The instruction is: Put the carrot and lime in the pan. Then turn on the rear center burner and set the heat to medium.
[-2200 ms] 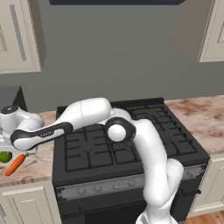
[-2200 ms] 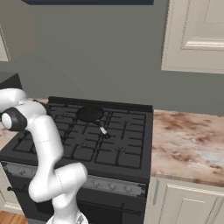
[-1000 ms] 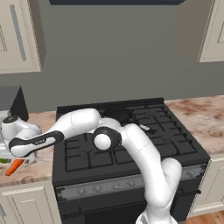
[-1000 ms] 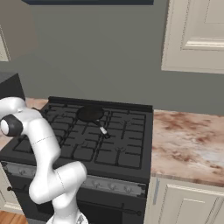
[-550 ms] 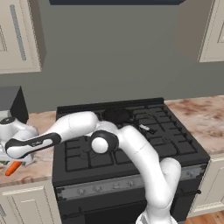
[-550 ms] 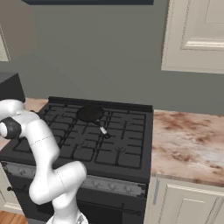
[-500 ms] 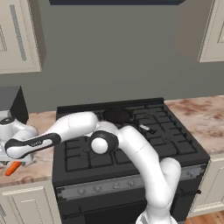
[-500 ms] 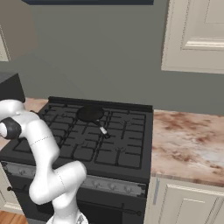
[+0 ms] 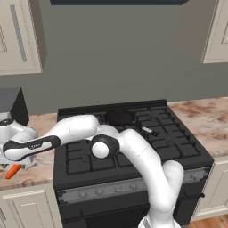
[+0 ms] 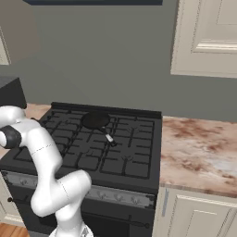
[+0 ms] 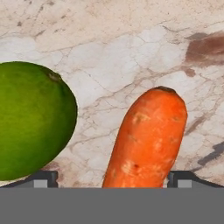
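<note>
The orange carrot (image 11: 146, 140) lies on the marble counter, its lower part running down between my two dark fingertips (image 11: 183, 177). My gripper (image 11: 113, 178) is open, low over it, touching nothing. The green lime (image 11: 30, 120) rests just left of the carrot, apart from it. In the left base view my hand hangs over the counter left of the stove, and the carrot's (image 9: 12, 171) end pokes out below it. The black pan (image 9: 119, 117) sits on the grating at the stove's rear middle, over the rear center burner, handle (image 9: 149, 130) pointing front right. The right base view also shows the pan (image 10: 96, 120).
A dark box (image 9: 13, 107) stands at the back of the left counter. The stove's knobs (image 10: 118, 196) line its front panel. Marble counter (image 10: 199, 148) continues to the right of the stove. Wall cabinets (image 10: 208, 37) hang above.
My hand has swung further left and sunk toward the counter over the carrot and lime. The jaws have stayed open. The pan has not moved.
</note>
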